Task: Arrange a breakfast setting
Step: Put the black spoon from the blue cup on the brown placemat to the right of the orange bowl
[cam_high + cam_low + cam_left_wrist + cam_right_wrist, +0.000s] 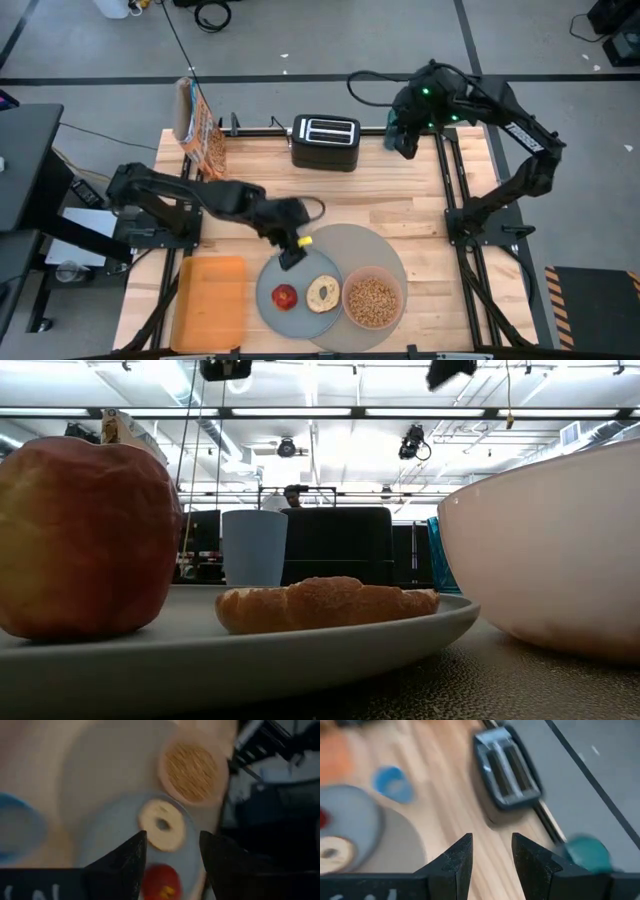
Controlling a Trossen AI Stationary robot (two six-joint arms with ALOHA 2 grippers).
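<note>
The grey-blue plate [270,285] lies on the round grey mat [365,245] near the front edge. On it are the red apple [285,296] and the bagel half [322,293]. The pink bowl [373,300], holding cereal, stands on the mat right of the plate. My left gripper [291,255] hovers open and empty over the plate's far rim; its wrist view [172,852] looks down on the bagel [162,825]. A blue cup [394,782] stands on the wood beyond the mat. The orange cereal box [200,130] stands at the far left. My right gripper [492,852] is open and empty at the far right [400,140]. I cannot make out the spoon.
A black toaster [325,142] stands at the far edge, in the middle. An orange board [212,300] lies at the front left. A small yellow thing [305,241] shows beside my left gripper. A teal thing [587,852] sits by the far right edge.
</note>
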